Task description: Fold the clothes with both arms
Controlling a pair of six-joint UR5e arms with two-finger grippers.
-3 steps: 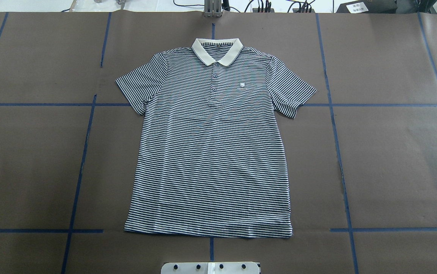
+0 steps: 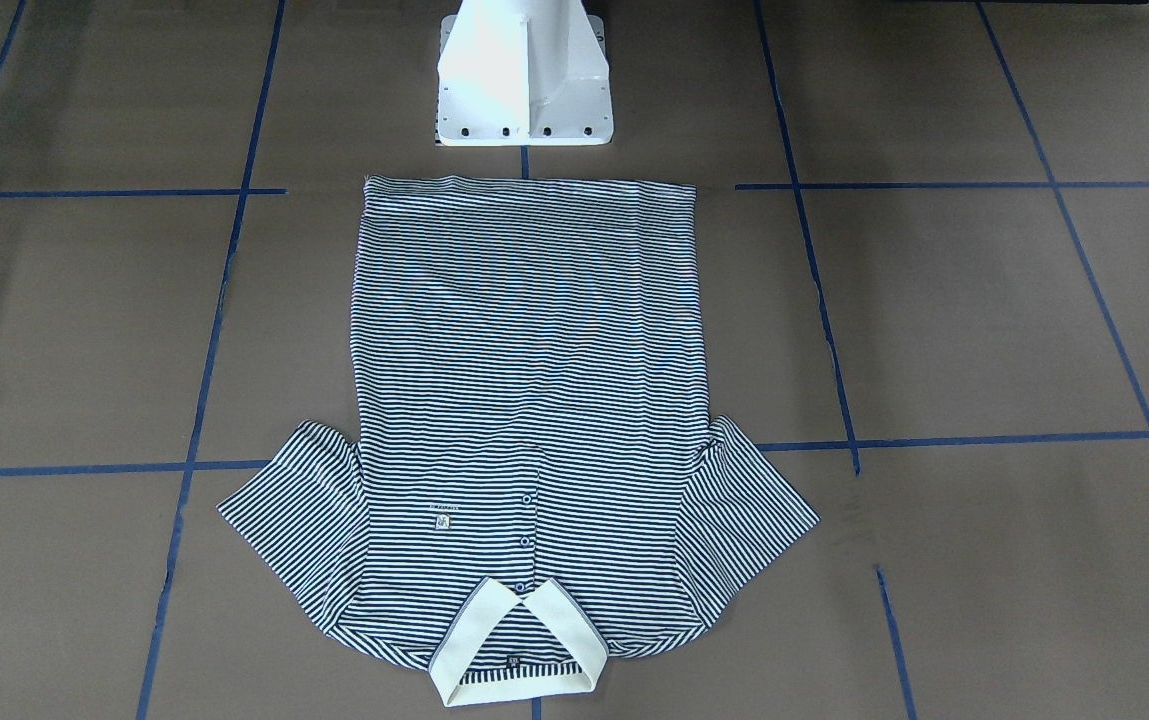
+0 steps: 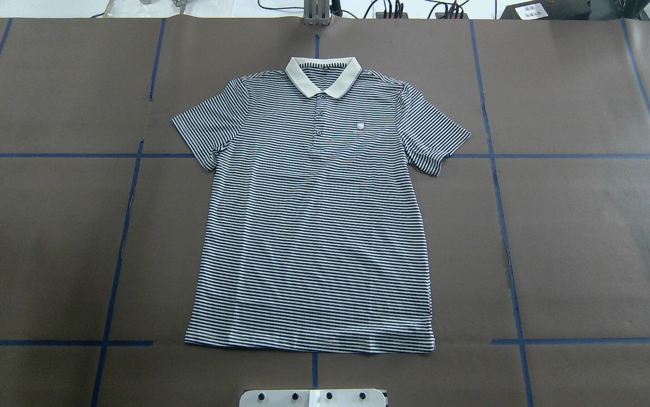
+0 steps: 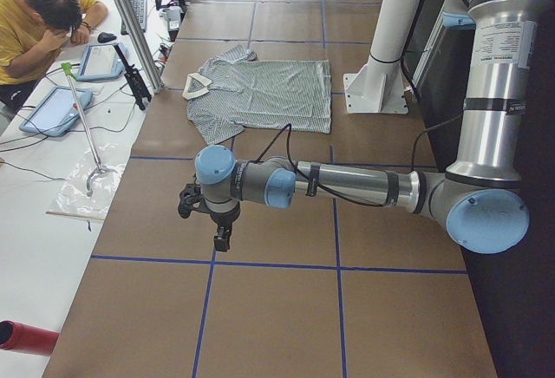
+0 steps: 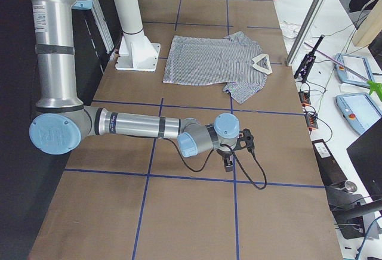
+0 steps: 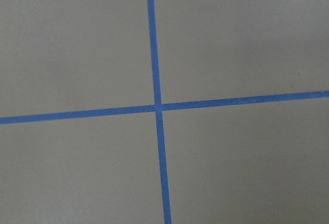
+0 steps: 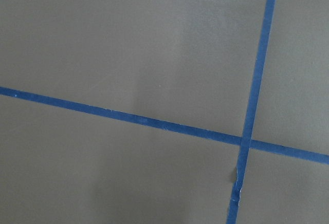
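Observation:
The striped polo shirt [image 3: 313,226] lies flat and face up in the middle of the table, sleeves spread, cream collar [image 3: 323,76] at the far side and hem toward the robot. It also shows in the front view [image 2: 529,400] and both side views [image 4: 260,92] [image 5: 209,60]. My left gripper [image 4: 222,237] hangs low over bare brown paper, well off the shirt, toward the table's left end. My right gripper [image 5: 228,163] hangs likewise toward the right end. I cannot tell whether either is open or shut. Both wrist views show only paper and blue tape.
The brown paper is marked by a grid of blue tape [image 3: 127,226]. The white pedestal base [image 2: 524,75] stands just behind the hem. An operator [image 4: 43,22], tablets [image 4: 56,109] and cables sit along the far table edge.
The shirt has not moved. A small dark bit at the overhead view's right edge has slid almost out of sight.

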